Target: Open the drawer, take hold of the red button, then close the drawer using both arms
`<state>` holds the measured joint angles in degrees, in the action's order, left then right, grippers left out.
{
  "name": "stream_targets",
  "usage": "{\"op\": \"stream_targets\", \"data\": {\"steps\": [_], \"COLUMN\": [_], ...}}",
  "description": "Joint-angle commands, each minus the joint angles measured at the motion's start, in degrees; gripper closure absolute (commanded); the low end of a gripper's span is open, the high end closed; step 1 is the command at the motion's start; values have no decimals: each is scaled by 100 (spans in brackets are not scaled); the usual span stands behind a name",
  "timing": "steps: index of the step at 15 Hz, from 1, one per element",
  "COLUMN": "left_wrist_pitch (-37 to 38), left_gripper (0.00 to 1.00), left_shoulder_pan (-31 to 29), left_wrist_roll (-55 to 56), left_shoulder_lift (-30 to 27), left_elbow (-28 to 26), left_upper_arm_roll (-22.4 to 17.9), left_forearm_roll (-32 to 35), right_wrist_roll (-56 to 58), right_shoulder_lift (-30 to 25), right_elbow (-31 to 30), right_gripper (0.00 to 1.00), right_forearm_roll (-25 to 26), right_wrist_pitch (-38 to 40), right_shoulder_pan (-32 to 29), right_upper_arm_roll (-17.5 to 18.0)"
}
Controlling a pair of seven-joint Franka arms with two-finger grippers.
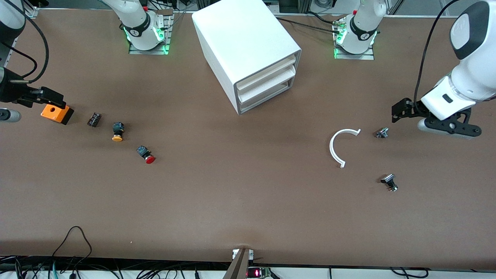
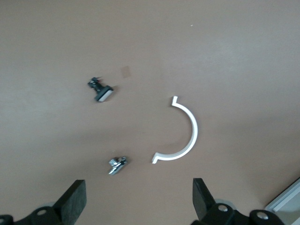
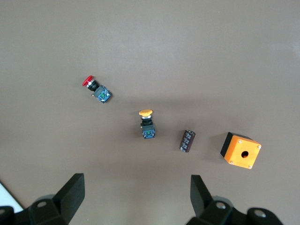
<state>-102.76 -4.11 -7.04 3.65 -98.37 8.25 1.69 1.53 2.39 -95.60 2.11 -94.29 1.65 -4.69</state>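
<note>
- Front view: the white cabinet (image 1: 248, 50) stands on the brown counter (image 1: 240, 201) between the two arm bases, all its drawers shut; the drawer (image 1: 267, 73) fronts face the camera.
- The button (image 1: 146, 155) with the red cap lies on the counter toward the right arm's end, nearer the camera than the yellow-capped button (image 1: 117, 131), the small dark part (image 1: 94, 119) and the orange box (image 1: 57, 113).
- The right gripper (image 1: 48, 99) hangs over the orange box; the left gripper (image 1: 399, 110) hangs near a small metal part (image 1: 382, 133), with a white curved piece (image 1: 341, 147) and a second metal part (image 1: 389, 182) close by.
- Left wrist view: the left gripper's (image 2: 139, 206) jaws are spread wide and hold nothing, above the curved piece and both metal parts.
- Right wrist view: the right gripper's (image 3: 138, 199) jaws are released too, with the red button, yellow button, dark part and orange box lying apart below.
</note>
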Motion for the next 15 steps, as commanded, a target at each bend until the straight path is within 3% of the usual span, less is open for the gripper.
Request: {"op": "stream_targets", "data": {"steps": [1,15], "left_wrist_pitch": [290,502], "left_gripper": [0,0], "left_shoulder_pan": [33,-54], "left_wrist_roll": [-184,-193], "left_shoulder_lift": [-136,224], "left_elbow": [64,643], "left_upper_arm_roll": [1,63], "left_forearm_roll": [253,271], "right_wrist_roll": [111,-144], "right_shoulder_lift": [-608,-407], "right_elbow": [-733,-549], "right_gripper": [0,0], "right_forearm_roll": [79,52], "right_wrist_pitch": [-275,-363], "right_shoulder_pan": [-24,-24], "right_upper_arm_roll": [21,-76]}}
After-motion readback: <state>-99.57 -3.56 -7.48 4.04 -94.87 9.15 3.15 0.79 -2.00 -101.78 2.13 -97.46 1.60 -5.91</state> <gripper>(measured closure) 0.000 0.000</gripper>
